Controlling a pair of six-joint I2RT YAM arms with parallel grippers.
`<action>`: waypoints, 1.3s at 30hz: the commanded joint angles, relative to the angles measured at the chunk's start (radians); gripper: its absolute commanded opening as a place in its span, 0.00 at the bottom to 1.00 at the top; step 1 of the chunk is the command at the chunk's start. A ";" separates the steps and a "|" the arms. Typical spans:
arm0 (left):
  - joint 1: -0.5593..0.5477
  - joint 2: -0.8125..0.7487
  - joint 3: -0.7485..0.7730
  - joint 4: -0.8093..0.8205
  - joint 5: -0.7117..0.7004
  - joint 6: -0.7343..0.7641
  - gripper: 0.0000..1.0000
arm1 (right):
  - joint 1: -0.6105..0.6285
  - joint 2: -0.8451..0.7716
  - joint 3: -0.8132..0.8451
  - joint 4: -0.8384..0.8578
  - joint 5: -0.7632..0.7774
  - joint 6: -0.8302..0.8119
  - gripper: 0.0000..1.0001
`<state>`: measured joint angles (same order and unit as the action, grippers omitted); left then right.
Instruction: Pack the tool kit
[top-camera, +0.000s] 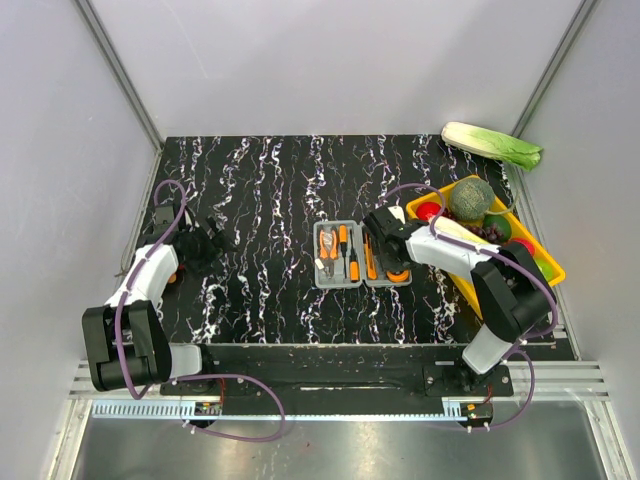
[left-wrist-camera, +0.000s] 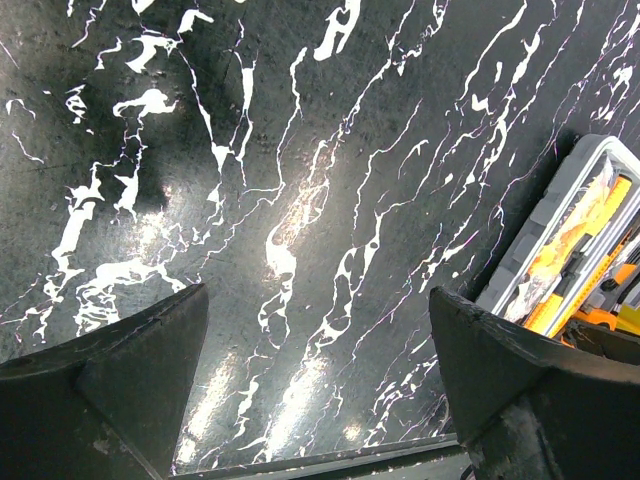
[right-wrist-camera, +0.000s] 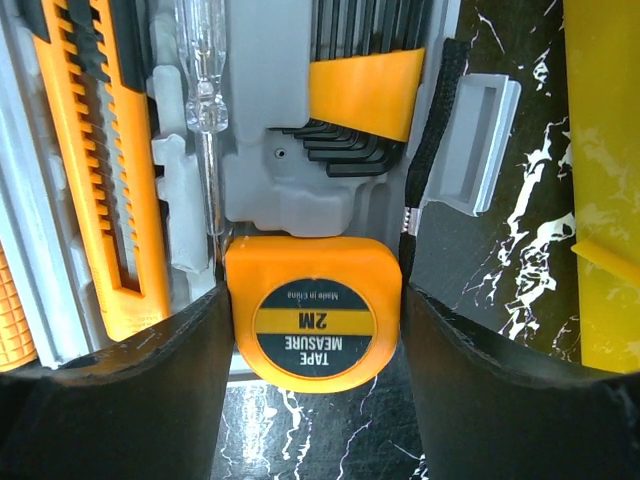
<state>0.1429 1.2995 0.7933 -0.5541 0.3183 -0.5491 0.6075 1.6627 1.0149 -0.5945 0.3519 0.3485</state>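
The grey tool kit case (top-camera: 340, 282) lies open at the table's middle, with orange pliers (top-camera: 327, 246) and screwdrivers (top-camera: 352, 263) in its left half. My right gripper (top-camera: 394, 266) is open around the orange 2M tape measure (right-wrist-camera: 312, 315) at the near edge of the case's right half. That half also holds an orange utility knife (right-wrist-camera: 100, 160), a clear tester screwdriver (right-wrist-camera: 200, 80) and black hex keys (right-wrist-camera: 345, 150). My left gripper (top-camera: 205, 246) is open and empty over bare table at the far left, with the case (left-wrist-camera: 560, 250) off to its right.
A yellow tray (top-camera: 553, 268) of vegetables stands right of the case, close behind my right arm; its edge shows in the right wrist view (right-wrist-camera: 600, 150). A cabbage (top-camera: 495, 146) lies at the back right. Grey walls enclose the table.
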 joint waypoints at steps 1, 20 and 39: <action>-0.003 0.000 0.003 0.033 0.010 0.012 0.94 | -0.012 -0.035 -0.007 -0.001 0.015 0.026 0.74; -0.005 0.011 0.006 0.033 0.013 0.012 0.94 | -0.014 -0.070 0.062 -0.062 -0.011 0.086 0.66; -0.037 0.040 0.010 0.052 0.086 0.020 0.95 | -0.012 -0.093 0.062 -0.131 -0.017 0.181 0.50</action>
<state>0.1341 1.3277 0.7933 -0.5510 0.3344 -0.5488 0.5983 1.6279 1.0542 -0.6666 0.3374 0.4900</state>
